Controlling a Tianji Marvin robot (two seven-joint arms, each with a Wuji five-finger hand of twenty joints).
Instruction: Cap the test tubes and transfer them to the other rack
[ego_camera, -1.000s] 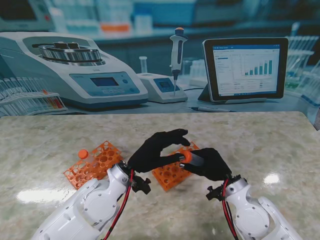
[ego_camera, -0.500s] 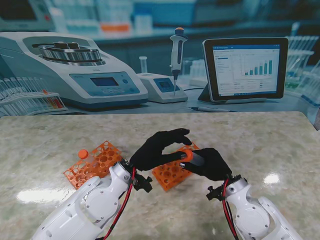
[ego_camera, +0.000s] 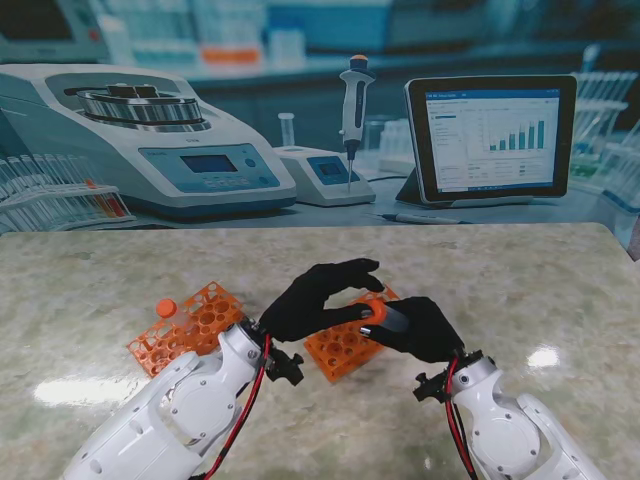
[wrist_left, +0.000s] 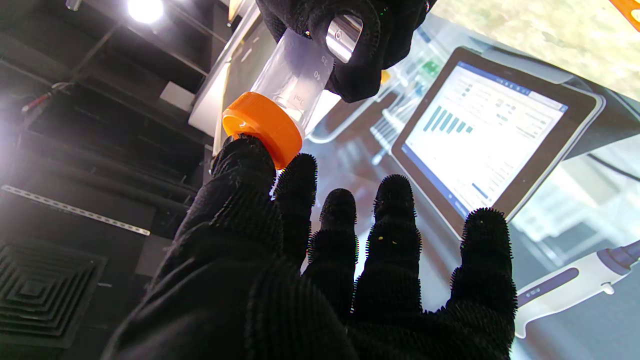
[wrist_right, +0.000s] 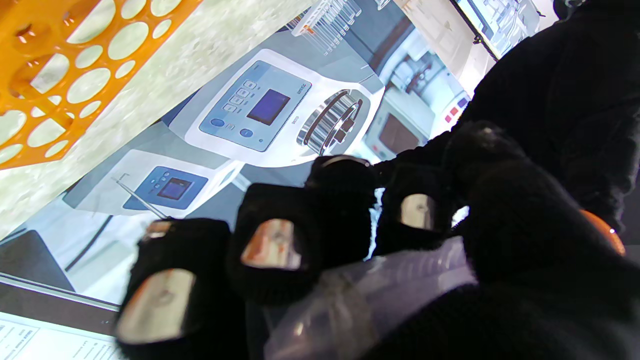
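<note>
My right hand (ego_camera: 422, 328) is shut on a clear test tube (wrist_left: 295, 80), held above the table and lying nearly level. An orange cap (ego_camera: 374, 312) sits on the tube's mouth, facing my left hand (ego_camera: 315, 298). The left thumb tip touches this cap (wrist_left: 265, 125), while the other left fingers are spread. In the right wrist view the tube (wrist_right: 380, 290) runs under my curled right fingers (wrist_right: 270, 250), with a sliver of the cap (wrist_right: 605, 230) showing. Both hands meet over the right orange rack (ego_camera: 340, 350). A second orange rack (ego_camera: 190, 325) lies to the left.
A clear tube with an orange cap (ego_camera: 166, 307) stands in the left rack. A backdrop picture of lab equipment, with a tablet (ego_camera: 490, 135) and a centrifuge (ego_camera: 150, 140), stands behind the marble table (ego_camera: 520, 270). The right rack's holes look empty.
The left thumb has shifted very slightly on the cap. The right hand and the tube have stayed in place.
</note>
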